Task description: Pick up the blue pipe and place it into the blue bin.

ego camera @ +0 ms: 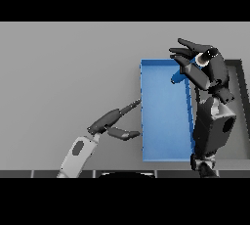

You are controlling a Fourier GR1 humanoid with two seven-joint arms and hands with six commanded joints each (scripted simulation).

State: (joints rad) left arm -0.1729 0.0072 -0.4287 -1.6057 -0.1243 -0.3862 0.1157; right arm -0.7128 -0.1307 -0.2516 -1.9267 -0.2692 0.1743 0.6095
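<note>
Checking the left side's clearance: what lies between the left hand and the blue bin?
Head view: nothing; the left hand almost reaches the blue rectangular bin.

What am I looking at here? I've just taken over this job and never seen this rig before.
This is the view from the robot's head, looking down at a grey table. The two white and grey arms are its own. The right hand is raised over the far right edge of the blue bin, fingers curled round the blue pipe, not yet released. The left hand rests open beside the bin's left wall. A dark tray lies right of the bin.
</note>
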